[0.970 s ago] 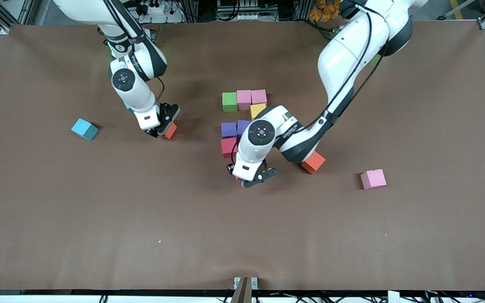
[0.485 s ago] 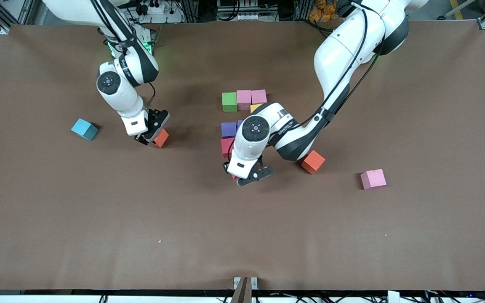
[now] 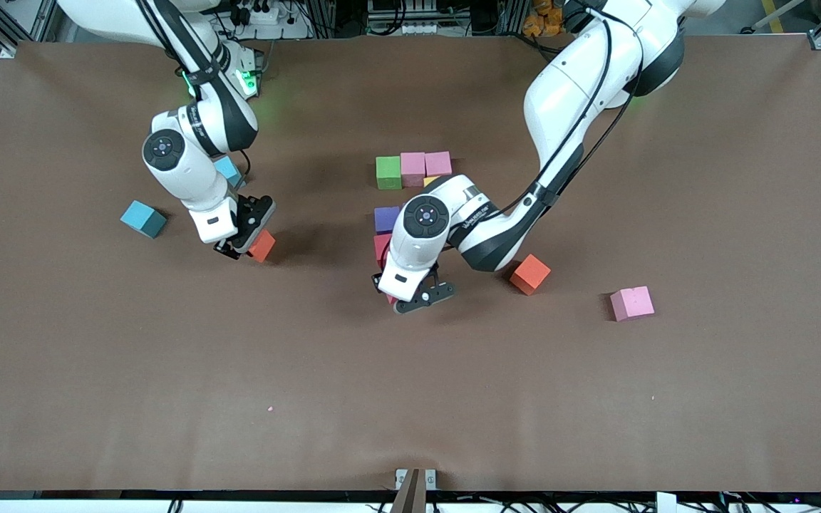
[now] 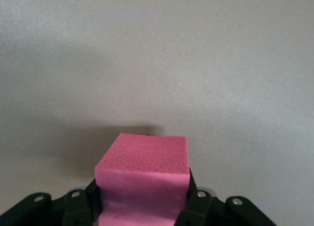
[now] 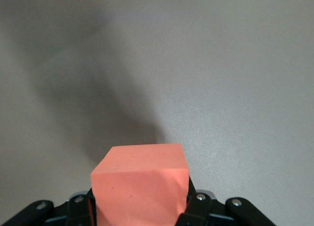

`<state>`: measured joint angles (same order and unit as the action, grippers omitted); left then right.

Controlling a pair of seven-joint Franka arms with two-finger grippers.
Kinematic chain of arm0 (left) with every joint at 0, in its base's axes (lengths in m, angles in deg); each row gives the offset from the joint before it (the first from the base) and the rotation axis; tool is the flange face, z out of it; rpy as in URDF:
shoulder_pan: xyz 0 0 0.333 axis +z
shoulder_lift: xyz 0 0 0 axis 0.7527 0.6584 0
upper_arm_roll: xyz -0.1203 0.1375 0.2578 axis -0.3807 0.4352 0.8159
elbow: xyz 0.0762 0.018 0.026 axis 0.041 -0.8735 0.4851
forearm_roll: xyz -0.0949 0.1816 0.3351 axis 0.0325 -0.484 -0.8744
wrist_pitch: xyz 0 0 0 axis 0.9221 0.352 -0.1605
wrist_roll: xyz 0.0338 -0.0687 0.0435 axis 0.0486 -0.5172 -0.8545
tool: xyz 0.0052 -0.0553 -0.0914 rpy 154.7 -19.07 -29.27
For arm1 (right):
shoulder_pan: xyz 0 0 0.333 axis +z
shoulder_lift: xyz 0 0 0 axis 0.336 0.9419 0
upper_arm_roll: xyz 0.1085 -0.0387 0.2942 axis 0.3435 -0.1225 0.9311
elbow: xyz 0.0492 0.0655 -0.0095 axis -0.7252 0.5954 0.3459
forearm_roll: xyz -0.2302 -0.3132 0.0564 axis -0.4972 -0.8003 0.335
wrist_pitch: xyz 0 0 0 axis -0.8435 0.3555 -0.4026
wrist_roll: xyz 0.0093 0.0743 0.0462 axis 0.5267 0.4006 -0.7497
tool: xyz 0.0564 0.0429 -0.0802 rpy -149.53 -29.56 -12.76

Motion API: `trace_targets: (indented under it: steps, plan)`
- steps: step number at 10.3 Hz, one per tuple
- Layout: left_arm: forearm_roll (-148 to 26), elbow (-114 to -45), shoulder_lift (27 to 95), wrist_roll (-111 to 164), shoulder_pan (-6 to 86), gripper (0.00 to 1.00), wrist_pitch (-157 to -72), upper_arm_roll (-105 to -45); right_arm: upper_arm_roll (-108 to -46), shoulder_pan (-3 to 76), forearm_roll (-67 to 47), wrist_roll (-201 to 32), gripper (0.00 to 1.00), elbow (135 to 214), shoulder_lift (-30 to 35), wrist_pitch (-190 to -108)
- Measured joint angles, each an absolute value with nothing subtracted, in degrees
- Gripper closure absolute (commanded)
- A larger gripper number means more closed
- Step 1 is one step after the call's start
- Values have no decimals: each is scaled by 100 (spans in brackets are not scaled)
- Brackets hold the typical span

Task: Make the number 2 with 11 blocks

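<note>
My left gripper (image 4: 142, 206): clamped on 1 matte red foam cube (image 4: 143, 179). My right gripper (image 5: 140, 206): clamped on 1 orange foam cube (image 5: 141, 189).

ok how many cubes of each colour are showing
green cube: 1
pink cubes: 3
yellow cube: 1
purple cube: 1
red cubes: 2, one in left gripper
orange cubes: 2, one in right gripper
light blue cubes: 2
total: 12 showing; left arm may hide more
</note>
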<state>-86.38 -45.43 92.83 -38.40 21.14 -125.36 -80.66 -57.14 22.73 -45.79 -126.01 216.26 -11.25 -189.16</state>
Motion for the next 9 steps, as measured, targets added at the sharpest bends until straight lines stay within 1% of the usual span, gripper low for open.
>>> trace_targets:
  steps: [2, 5, 6, 9]
  plan:
    - [-8638, -4543, 9285, -3816, 2096, 82, -12536, -8054, -5714, 2251, -4582, -12616, 54, 21459, -1069, -18793]
    - [-8638, -4543, 9290, -3664, 2022, 82, -12536, -8031, -5714, 2222, -4588, -12710, 54, 20708, -1068, -17734]
    - [-8638, -4543, 9296, -3530, 2003, 82, -12536, -8026, -5714, 2218, -4588, -12714, 54, 20548, -1067, -17580]
    - [-8638, -4543, 9327, -3172, 1940, 81, -12536, -8016, -5715, 2124, -4591, -12715, 54, 20466, -1055, -17549]
